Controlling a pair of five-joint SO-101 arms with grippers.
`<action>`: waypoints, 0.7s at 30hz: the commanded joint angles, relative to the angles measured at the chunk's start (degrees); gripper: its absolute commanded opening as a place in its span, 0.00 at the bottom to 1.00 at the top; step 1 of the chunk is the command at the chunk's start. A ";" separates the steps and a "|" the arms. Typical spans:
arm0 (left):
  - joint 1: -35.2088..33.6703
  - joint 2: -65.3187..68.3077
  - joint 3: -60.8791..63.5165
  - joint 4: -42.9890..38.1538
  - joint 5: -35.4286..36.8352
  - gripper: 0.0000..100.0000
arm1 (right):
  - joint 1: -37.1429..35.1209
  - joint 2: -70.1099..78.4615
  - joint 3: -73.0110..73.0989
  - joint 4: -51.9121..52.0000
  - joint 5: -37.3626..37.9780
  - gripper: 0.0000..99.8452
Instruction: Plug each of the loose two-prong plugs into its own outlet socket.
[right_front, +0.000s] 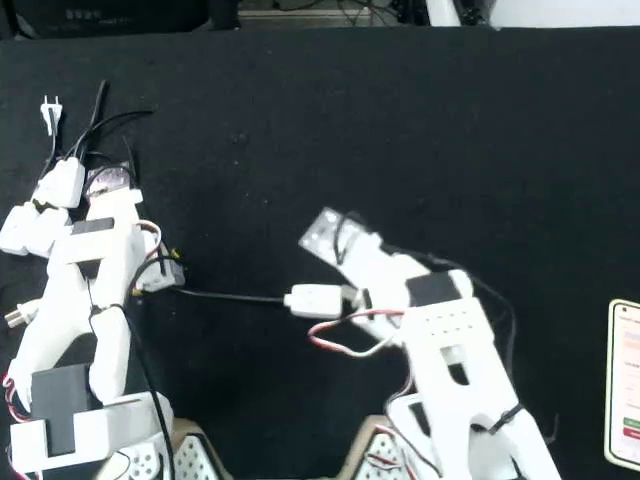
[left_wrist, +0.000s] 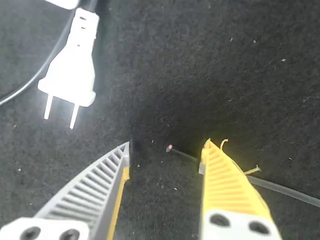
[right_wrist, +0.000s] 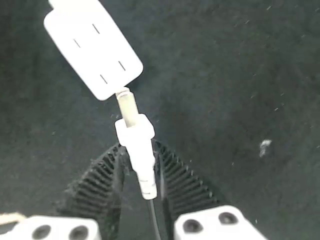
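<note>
Right claw (right_wrist: 139, 149) closed on first plug (right_wrist: 135, 132), prongs at outlet block (right_wrist: 92, 52) edge, seating unconfirmed; left claw (left_wrist: 167, 145) open, second plug (left_wrist: 70, 75) lying loose nearby; judged under halfway.

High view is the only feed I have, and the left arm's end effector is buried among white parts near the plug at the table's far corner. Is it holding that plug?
Observer: No. The left end effector is open over the bare table; the two-prong plug lies beside it, untouched.
Operator: And the right one?
Observer: The right end effector is shut on a white plug at the edge of the outlet socket.
Operator: Anything plugged in there?
Observer: No, all four slots on its face show empty.
</note>
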 joint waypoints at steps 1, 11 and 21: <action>0.04 -0.97 -1.10 0.53 0.35 0.23 | 1.41 0.13 3.21 -8.00 0.09 0.01; 0.04 -0.97 -1.10 0.62 0.35 0.23 | -5.89 0.22 9.45 -18.29 -6.51 0.01; -0.57 -1.14 -1.45 2.81 0.26 0.23 | -14.86 0.22 4.97 -20.13 -13.27 0.01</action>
